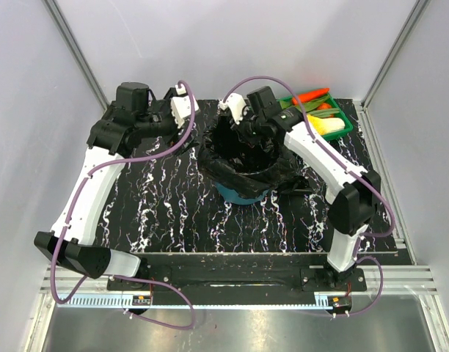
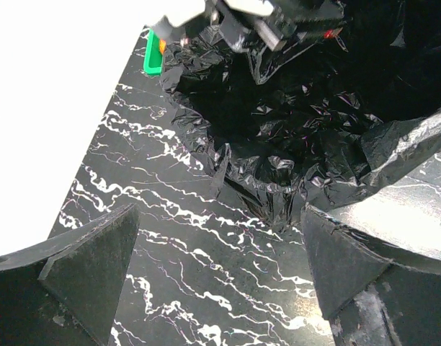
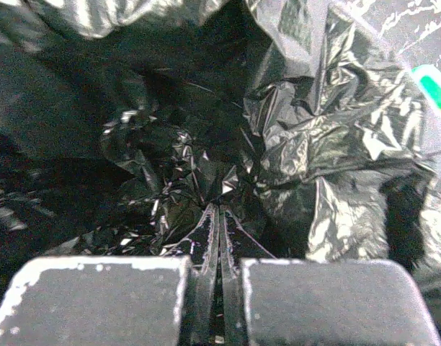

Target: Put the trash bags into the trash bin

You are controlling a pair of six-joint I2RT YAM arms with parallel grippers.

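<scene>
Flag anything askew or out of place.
The bag sits lopsided on the bin: loose film spills past the right rim toward the table instead of lying tucked inside.

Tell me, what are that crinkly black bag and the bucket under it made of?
The bag looks like thin plastic film, glossy black: it crinkles sharply and glints white along folds. The bucket seems smooth teal plastic, though only a sliver shows below the bag.
</scene>
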